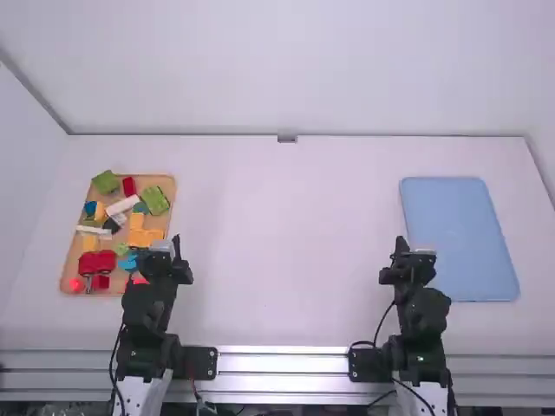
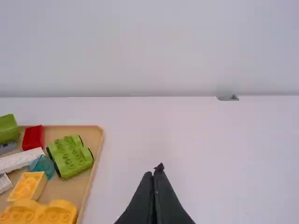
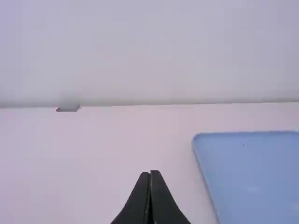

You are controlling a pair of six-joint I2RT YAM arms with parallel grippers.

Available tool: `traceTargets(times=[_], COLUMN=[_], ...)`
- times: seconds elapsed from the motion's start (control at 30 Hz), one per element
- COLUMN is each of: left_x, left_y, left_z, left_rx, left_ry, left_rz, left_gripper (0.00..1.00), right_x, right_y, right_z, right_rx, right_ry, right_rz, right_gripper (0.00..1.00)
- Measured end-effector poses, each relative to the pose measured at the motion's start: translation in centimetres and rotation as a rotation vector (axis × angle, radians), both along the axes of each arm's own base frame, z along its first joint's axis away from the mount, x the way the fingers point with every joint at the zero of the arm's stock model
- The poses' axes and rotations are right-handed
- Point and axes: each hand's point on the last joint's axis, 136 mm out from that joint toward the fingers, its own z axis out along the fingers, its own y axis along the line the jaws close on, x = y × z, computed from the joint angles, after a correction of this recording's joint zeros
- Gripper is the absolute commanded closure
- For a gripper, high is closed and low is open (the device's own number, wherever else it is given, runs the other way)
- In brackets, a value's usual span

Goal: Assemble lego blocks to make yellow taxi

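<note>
From where I stand, the green base (image 2: 70, 156), the likely first pick, sits in the tray (image 2: 99, 140) ahead and left of the nearer left fingers (image 2: 156, 176), its long axis slanting away, and those and the right fingers (image 3: 152, 176) are clenched on nothing.

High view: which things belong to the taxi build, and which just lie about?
Job, likely:
- yellow blocks, green blocks and red blocks in wooden tray
- blue tray, perhaps for building on

Just lying about, apparently:
- small grey piece, centre back
</note>
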Motion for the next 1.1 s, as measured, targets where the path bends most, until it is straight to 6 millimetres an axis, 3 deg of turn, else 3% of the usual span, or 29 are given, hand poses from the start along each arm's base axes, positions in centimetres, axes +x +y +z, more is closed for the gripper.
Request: traceTargets(times=[0.47, 0.77, 1.1], left_x=[0.1, 0.4, 1.6], left_y=[0.0, 0.1, 1.7], left_z=[-0.9, 0.8, 2.4], left_rx=[-0.003, -0.011, -0.099], left_ry=[0.053, 0.106, 0.212], left_rz=[0.0, 0.006, 0.11], left_gripper=[0.91, 0.79, 0.59], right_x=[0.2, 1.1, 4.0], right_y=[1.0, 3.8, 10.5], right_z=[-0.7, 3.9, 9.5], right_rx=[-0.023, -0.075, -0.158], right_ry=[0.07, 0.098, 0.146], right_rz=[0.048, 0.189, 0.49], right_gripper=[0.91, 0.79, 0.59])
